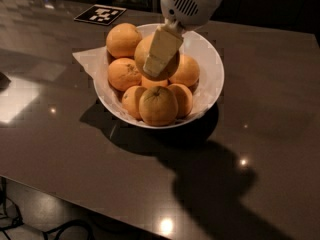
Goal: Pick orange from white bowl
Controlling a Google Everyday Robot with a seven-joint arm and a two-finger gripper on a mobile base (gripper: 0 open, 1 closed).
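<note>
Honestly, the gripper [155, 64] looked clamped on the orange [138, 54]; smooth skin could slip, dropping it onto other oranges [158, 105] below.

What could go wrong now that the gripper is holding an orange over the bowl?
1. The gripper pinches the orange just above the pile. The fruit is round and smooth, so it may slip and drop back.
2. If it drops, it could knock the front orange, which sits high near the rim of the white bowl, out onto the table.
</note>
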